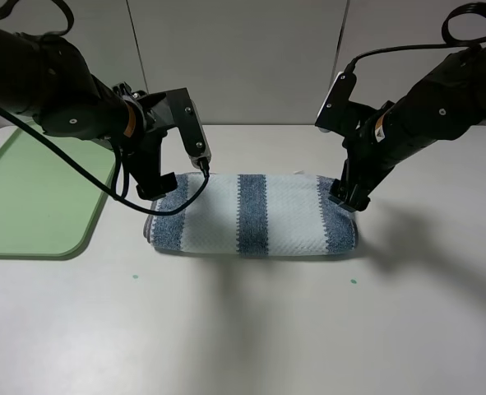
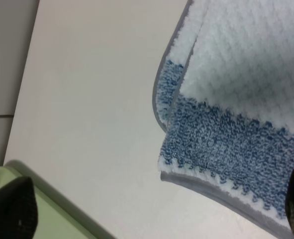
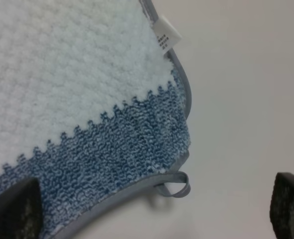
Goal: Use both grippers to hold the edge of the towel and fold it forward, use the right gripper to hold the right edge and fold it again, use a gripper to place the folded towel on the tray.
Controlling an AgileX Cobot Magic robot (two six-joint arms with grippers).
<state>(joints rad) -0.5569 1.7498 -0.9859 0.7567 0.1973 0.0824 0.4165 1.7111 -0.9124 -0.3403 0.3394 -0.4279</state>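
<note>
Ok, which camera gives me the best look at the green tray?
The exterior high view: the tray shows most of its surface and rounded near rim, cut off at the picture's left edge. The left wrist view catches only one corner; the right wrist view shows none.

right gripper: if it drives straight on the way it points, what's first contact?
Probably the blue-and-white striped terry towel: the right gripper points down at its right-end corner. One finger is over cloth, the other over bare white table; height is unclear.
</note>
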